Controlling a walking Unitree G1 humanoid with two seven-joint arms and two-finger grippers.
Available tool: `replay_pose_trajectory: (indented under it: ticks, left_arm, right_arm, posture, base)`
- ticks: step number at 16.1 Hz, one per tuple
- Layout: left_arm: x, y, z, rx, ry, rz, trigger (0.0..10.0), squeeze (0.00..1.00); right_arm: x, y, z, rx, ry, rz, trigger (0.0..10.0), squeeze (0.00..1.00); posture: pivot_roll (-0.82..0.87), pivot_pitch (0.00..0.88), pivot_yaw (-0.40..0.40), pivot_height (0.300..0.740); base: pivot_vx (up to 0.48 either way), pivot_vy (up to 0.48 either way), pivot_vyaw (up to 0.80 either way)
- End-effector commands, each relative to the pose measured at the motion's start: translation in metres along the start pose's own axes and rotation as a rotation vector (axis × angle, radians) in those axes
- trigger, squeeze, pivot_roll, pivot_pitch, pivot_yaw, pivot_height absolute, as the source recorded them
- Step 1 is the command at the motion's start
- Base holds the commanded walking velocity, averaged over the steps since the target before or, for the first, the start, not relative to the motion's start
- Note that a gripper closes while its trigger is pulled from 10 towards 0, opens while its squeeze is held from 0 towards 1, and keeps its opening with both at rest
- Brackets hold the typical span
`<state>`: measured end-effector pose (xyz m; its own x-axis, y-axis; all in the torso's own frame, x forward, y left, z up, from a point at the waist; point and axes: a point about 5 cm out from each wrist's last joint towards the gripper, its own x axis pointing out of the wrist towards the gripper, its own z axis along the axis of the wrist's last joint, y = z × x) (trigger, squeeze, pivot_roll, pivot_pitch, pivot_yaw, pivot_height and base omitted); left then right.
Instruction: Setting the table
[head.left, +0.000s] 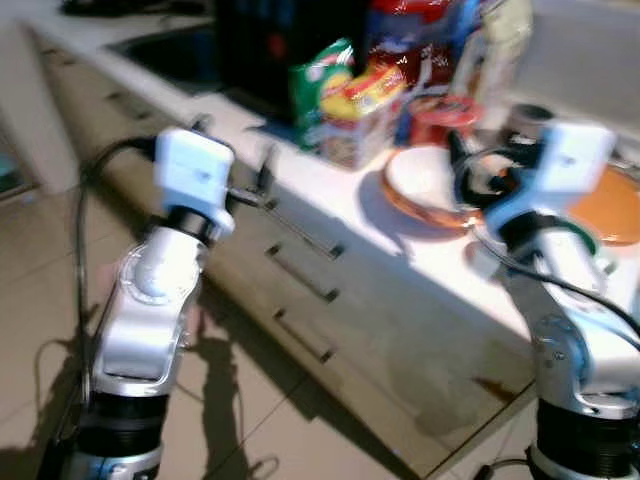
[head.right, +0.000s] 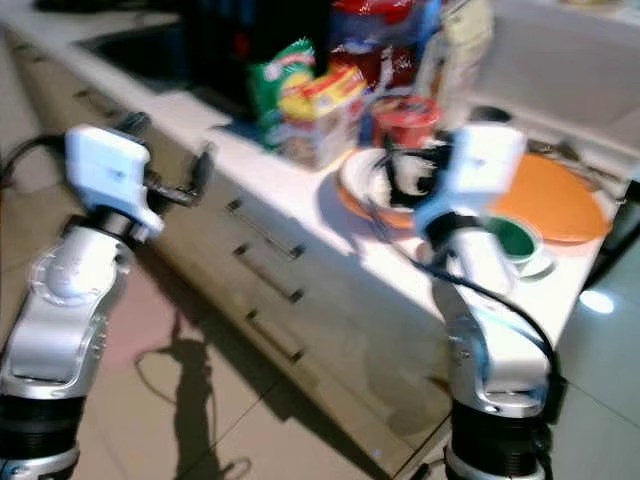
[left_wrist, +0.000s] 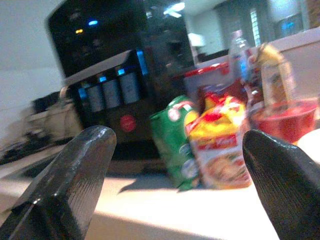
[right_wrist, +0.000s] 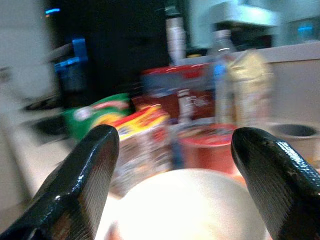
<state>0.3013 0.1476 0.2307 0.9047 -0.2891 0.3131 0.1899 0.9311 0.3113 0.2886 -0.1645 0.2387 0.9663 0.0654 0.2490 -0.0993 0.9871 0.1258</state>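
Hard sunlight washes the white counter (head.left: 330, 215) nearly to glare, and you see both arms throw sharp dark shadows down the drawer fronts (head.left: 300, 290) onto the floor tiles (head.left: 240, 400). Motion blur softens every view. In your right wrist view the packets (right_wrist: 135, 135) smear; the black machine (left_wrist: 107, 75) sits in shade.

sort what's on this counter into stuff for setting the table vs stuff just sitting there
For the job:
- white bowl on its orange plate
- second orange plate
- green cup
- right gripper, fingers open, over the bowl

Just lying about:
- green snack bag
- yellow and red packet
- red tub
- black machine
- sink
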Motion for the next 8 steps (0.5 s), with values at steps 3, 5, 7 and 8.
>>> replay_pose_trajectory:
  ticks: [3,5,7,8]
  left_arm:
    - [0.0,0.01,-0.002,-0.027,0.009,0.006,10.0,0.0]
    - [0.001,0.014,0.001,-0.046,-0.01,-0.014,10.0,0.0]
    - [0.004,0.017,0.006,-0.085,-0.036,-0.047,10.0,0.0]
    - [0.006,0.015,0.007,-0.098,-0.036,-0.098,10.0,0.0]
  right_arm:
    - [-0.001,0.01,0.016,0.016,-0.05,0.0,10.0,0.0]
    - [-0.001,0.011,0.022,0.007,-0.049,-0.018,10.0,0.0]
    - [0.004,0.007,0.032,-0.001,-0.051,-0.039,10.0,0.0]
    - [0.009,-0.001,0.037,-0.02,-0.033,-0.062,10.0,0.0]
  posture:
    - [0.01,0.0,0.0,0.74]
    - [0.01,0.0,0.006,0.74]
    - [0.01,0.0,0.011,0.74]
    - [0.0,0.0,0.013,0.74]
  base:
    - [0.231,0.0,0.0]
    - [0.0,0.0,0.0]
    - [0.0,0.0,0.0]
    - [0.0,0.0,0.0]
